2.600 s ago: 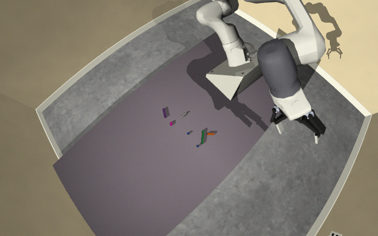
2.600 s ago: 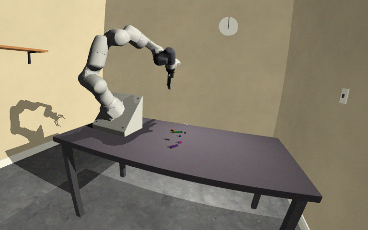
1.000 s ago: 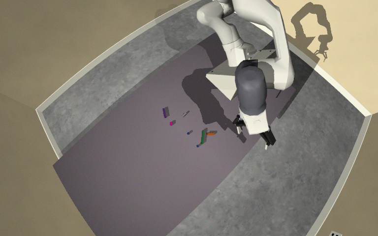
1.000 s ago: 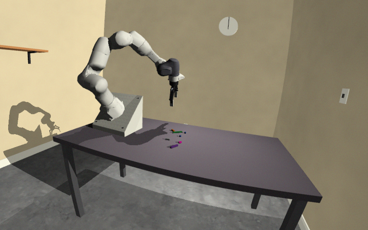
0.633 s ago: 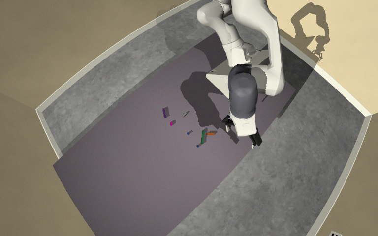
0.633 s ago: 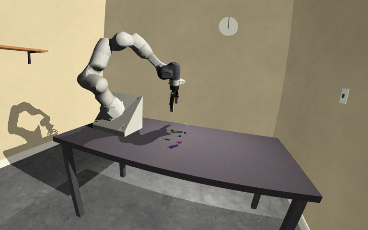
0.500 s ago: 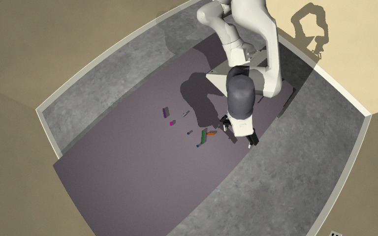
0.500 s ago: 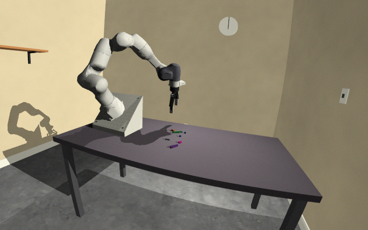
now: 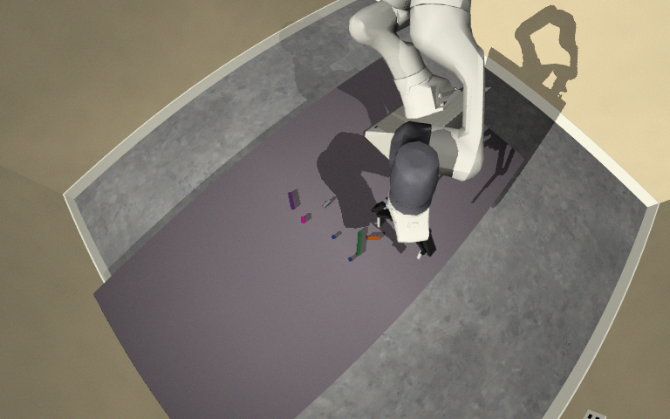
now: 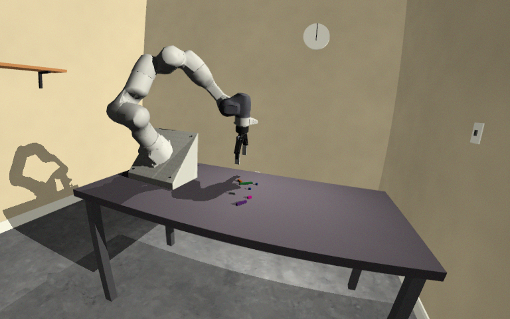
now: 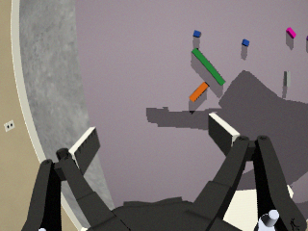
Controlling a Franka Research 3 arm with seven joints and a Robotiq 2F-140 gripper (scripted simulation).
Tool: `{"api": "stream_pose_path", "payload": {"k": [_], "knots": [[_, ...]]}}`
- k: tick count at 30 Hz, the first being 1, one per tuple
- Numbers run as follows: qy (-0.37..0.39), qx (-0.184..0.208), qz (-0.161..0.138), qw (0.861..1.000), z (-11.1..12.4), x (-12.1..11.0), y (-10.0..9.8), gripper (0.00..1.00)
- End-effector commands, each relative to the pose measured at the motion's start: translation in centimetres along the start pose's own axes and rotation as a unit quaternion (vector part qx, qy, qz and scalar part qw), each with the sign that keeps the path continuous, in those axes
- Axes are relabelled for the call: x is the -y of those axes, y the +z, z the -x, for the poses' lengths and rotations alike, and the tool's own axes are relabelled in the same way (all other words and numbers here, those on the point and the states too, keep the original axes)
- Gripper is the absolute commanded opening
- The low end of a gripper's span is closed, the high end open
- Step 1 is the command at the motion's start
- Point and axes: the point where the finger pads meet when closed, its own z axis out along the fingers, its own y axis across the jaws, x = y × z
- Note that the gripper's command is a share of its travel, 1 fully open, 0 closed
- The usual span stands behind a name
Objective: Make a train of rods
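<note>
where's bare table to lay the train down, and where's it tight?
Bare: the table's long stretch beyond the purple rod. Tight: the orange rod lies close to the green rod, blue ones beside.

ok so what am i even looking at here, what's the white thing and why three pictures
The white thing is a robot arm bolted to a wedge-shaped base on a dark table. The three pictures show one moment from three cameras: one looking down from the ceiling, one from across the room, and one on the arm's wrist looking past its own fingers.

On the table lie small coloured rods: a green rod with an orange rod near its side, two tiny blue ones, a magenta one, a grey one and a purple one.

The gripper hangs above the table, wide open, holding nothing.
</note>
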Motion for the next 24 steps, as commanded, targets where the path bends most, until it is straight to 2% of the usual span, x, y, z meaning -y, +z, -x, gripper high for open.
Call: {"api": "stream_pose_path", "payload": {"k": [1,5,6,14,15,22,23,24], "knots": [[0.004,0.000,0.013,1.000,-0.2,-1.2,0.6,1.00],[0.004,0.000,0.013,1.000,-0.2,-1.2,0.6,1.00],[0.008,-0.005,0.039,0.999,-0.9,-3.8,1.7,1.00],[0.008,-0.005,0.039,0.999,-0.9,-3.8,1.7,1.00],[0.012,-0.008,0.059,0.998,-1.4,-5.8,2.4,1.00],[0.012,-0.008,0.059,0.998,-1.4,-5.8,2.4,1.00],[0.014,-0.011,0.073,0.997,-1.7,-7.2,2.9,1.00],[0.014,-0.011,0.073,0.997,-1.7,-7.2,2.9,1.00]]}}
